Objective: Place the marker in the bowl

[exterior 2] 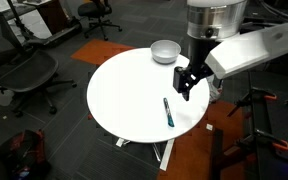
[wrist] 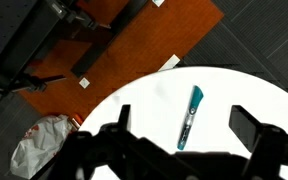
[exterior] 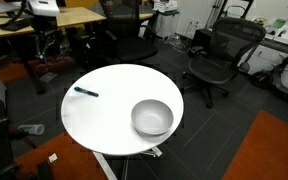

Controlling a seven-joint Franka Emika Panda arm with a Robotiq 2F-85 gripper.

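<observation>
Tool (exterior 2: 188,88), on the white arm (exterior 2: 252,50) at the upper right of an exterior view: spread wide, holding nothing and touching nothing. It hangs above the round white counter (exterior 2: 124,95), over that counter's right side.

Wrist view: the dark fingers (wrist: 252,128) stand well apart along the bottom of the frame. The marker (wrist: 190,118) lies flat on the counter in the gap between them, clear of both.

Marker: a thin, teal stick. In an exterior view (exterior 2: 168,110) it sits just below and left of the tool, near the counter's lower right edge. In an exterior view (exterior: 85,92) it lies at the counter's upper left.

Bowl (exterior 2: 165,51): shiny grey, upright, at the counter's far top edge and well apart from the marker. Its inside is empty in an exterior view (exterior: 152,118). Only bare counter lies between marker and bowl.

Surroundings: black office chairs (exterior: 219,55) stand beyond the counter. An orange carpet (wrist: 134,50) and a crumpled pale bag (wrist: 44,145) lie on the dark floor.
</observation>
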